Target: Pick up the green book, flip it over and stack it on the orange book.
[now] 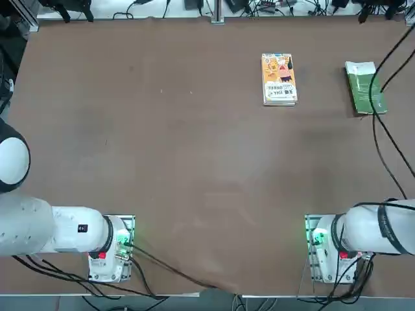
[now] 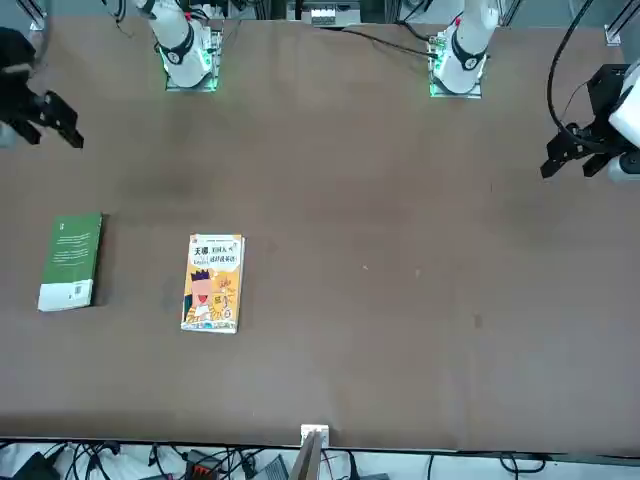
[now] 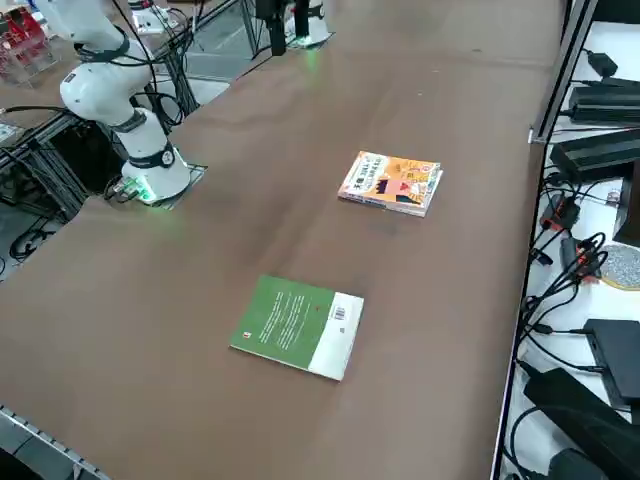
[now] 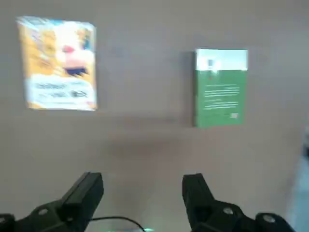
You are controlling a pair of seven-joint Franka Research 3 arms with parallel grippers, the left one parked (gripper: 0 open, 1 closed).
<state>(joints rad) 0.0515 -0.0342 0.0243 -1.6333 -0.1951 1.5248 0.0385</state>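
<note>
**Reader:** Green first, please: where is the book?

**Describer:** The green book [image 3: 298,325] lies flat on the brown tabletop [image 3: 420,80], thin and rectangular, dark green cover up with a white band at one end. The orange book [image 3: 390,182] lies flat well apart from it, a similar paperback with a cartoon cover and a white text panel.

**Reader:** And the robot?

**Describer:** The right hand [image 4: 140,195] hangs above the tabletop, well short of both books, its two dark fingers [image 4: 84,193] spread wide with nothing between them.

**Reader:** So how far along is it?

**Describer:** By my reading, nothing is done yet: picking up, flipping and stacking all remain.
</note>
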